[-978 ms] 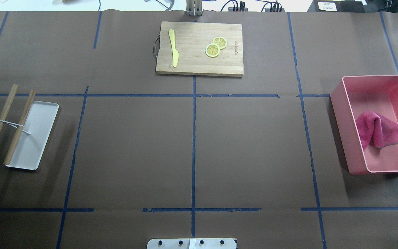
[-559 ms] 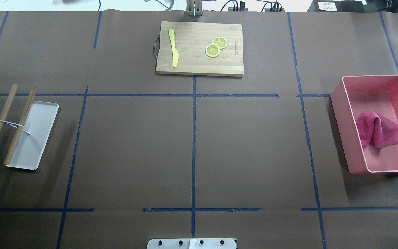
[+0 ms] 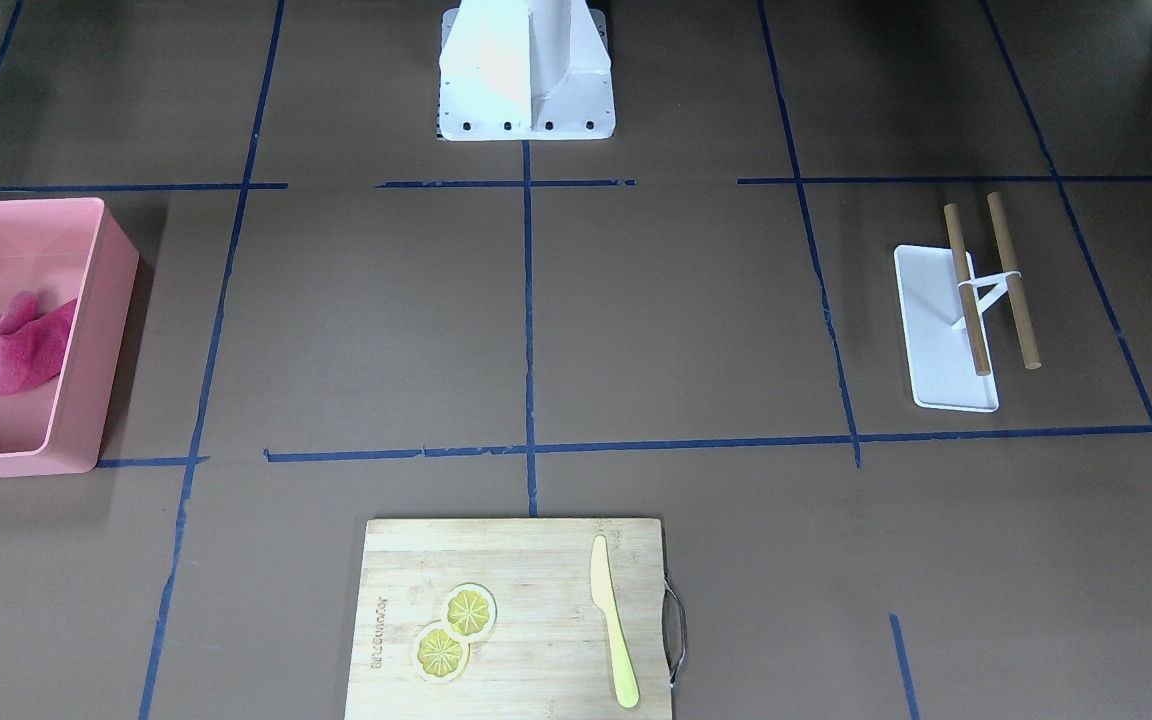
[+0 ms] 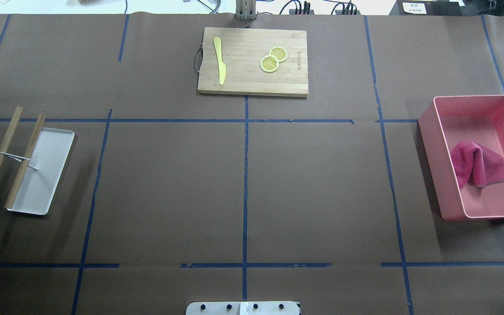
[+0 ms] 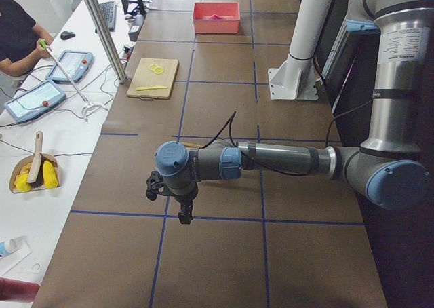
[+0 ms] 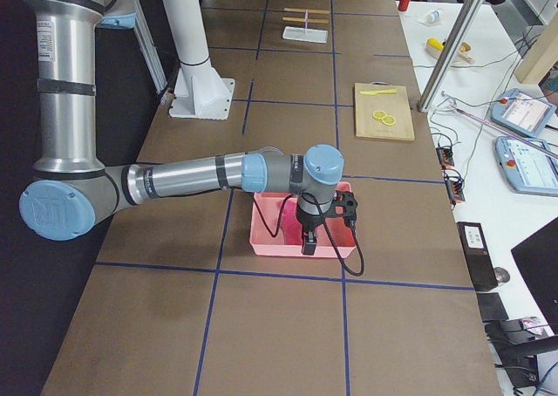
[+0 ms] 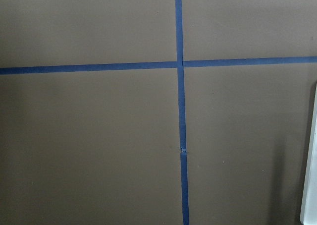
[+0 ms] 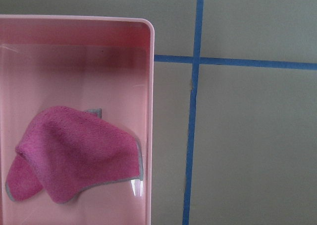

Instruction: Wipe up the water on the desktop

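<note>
The desktop (image 4: 169, 188) is a dark-brown surface crossed by blue tape lines; I see no water on it. A pink cloth (image 4: 479, 168) lies crumpled in a pink bin (image 4: 429, 144) at the right edge, and it also shows in the right wrist view (image 8: 74, 155). My right gripper (image 6: 308, 243) hangs over the bin, seen only in the exterior right view; I cannot tell if it is open or shut. My left gripper (image 5: 183, 213) hangs over bare desktop, seen only in the exterior left view; I cannot tell its state.
A bamboo cutting board (image 4: 252, 83) with a yellow knife (image 4: 220, 61) and two lemon slices (image 4: 273, 59) lies at the far middle. A white tray (image 4: 46, 175) with two wooden sticks (image 4: 0, 155) sits at the left. The robot base (image 3: 526, 70) stands at the near middle.
</note>
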Tool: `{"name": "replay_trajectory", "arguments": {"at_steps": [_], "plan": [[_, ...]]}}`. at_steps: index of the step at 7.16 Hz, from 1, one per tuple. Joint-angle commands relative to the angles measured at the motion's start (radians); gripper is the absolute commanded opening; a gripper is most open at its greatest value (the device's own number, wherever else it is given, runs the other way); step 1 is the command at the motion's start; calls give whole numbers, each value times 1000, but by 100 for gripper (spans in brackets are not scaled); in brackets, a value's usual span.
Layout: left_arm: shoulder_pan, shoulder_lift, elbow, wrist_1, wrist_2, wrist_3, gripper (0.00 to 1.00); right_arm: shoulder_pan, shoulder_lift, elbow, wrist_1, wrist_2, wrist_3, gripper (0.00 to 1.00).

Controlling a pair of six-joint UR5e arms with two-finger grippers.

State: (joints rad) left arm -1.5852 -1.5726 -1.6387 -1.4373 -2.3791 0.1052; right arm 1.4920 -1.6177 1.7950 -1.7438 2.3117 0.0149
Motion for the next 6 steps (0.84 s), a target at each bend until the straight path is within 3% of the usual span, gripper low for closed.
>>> {"name": "replay_trajectory", "arguments": {"at_steps": [1,6], "plan": [[4,-24,0,-2,-2,-7,100,1,2,-14,6,6,2,100],[4,-9,-30,-15,-5,4,100,-1,4,-14,7,6,14,100]]}}
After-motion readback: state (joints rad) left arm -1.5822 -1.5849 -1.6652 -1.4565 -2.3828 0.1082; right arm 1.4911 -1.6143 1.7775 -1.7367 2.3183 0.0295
